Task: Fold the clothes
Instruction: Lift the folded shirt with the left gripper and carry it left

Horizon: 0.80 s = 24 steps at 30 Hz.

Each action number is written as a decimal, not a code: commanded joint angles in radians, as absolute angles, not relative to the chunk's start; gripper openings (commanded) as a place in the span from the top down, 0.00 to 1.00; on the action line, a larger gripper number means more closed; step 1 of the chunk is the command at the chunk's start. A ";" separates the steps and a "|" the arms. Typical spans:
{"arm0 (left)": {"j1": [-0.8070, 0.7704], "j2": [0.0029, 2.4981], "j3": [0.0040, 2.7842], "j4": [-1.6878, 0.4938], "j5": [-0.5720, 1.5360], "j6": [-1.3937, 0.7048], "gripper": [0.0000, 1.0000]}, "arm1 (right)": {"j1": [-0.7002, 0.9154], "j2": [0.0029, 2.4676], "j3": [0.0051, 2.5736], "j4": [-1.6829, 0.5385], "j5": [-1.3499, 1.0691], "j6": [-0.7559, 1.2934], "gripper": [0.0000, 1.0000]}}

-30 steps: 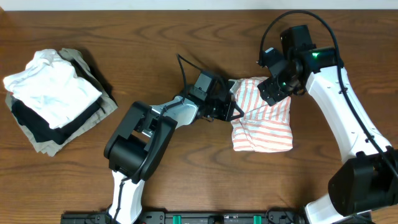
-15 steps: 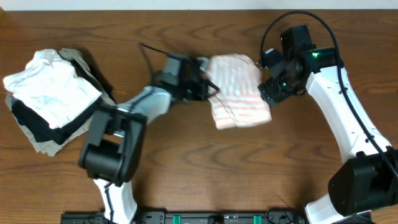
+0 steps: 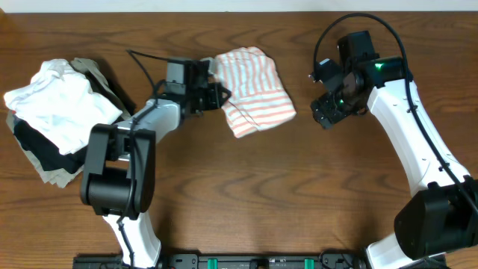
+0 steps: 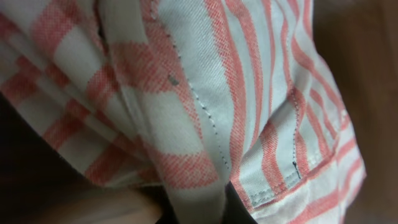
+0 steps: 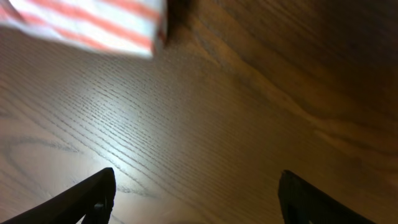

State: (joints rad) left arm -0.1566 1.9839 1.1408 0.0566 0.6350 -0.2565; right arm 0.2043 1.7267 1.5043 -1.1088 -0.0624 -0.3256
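Swept leftward across the table (image 3: pixel 246 194), the folded striped shirt (image 3: pixel 255 91) now lies at the back centre, well away from the spot beside the right arm where it sat a second ago. The left arm has swung round with it; the right arm has hardly shifted.

The left pincer (image 3: pixel 212 96) is clamped tight on the shirt's left edge. Its wrist view is filled with bunched layers of orange-red striped cloth and a stitched hem close to the lens. Pinching several layers at one edge probably lets the bundle travel as one piece without the fold opening. Whether it is dragged or lifted clear of the wood cannot be told. The trailing corner looks a little skewed, so the fold is compact but not square.

The right pincer (image 3: pixel 326 112) hangs with jaws spread wide and nothing between them, near the shirt's right side but apart from it. Its wrist view shows bare wood and only a corner of the cloth. Standing off keeps it clear of the shirt's path.

At the far left sits the pile of folded garments (image 3: pixel 60 119), white over black and khaki, well apart from the shirt. The move seems aimed towards it.
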 commanded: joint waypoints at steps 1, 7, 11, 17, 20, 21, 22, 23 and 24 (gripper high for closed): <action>-0.091 1.943 1.153 0.061 0.550 -0.216 0.94 | 0.209 1.709 1.518 -1.112 -0.057 -0.314 0.18; 0.011 1.905 1.211 0.057 0.488 -0.183 0.94 | 0.209 1.709 1.518 -1.112 -0.057 -0.314 0.18; 0.070 1.905 1.290 0.019 0.478 -0.170 0.94 | 0.209 1.709 1.518 -1.113 -0.057 -0.307 0.18; 0.122 1.905 1.466 -0.134 0.447 -0.082 0.94 | 0.209 1.709 1.518 -1.115 -0.057 -0.307 0.17; 0.155 1.901 1.535 -0.180 0.419 -0.082 0.94 | 0.209 1.709 1.518 -1.115 -0.057 -0.302 0.18; 0.166 1.901 1.550 -0.183 0.408 -0.083 0.94 | 0.209 1.709 1.518 -1.115 -0.057 -0.299 0.17; 0.180 1.900 1.563 -0.182 0.406 -0.082 0.94 | 0.209 1.709 1.518 -1.115 -0.060 -0.299 0.17; 0.193 1.900 1.574 -0.182 0.406 -0.082 0.94 | 0.209 1.709 1.518 -1.115 -0.060 -0.298 0.17; 0.205 1.900 1.583 -0.183 0.406 -0.082 0.94 | 0.209 1.709 1.518 -1.115 -0.060 -0.292 0.17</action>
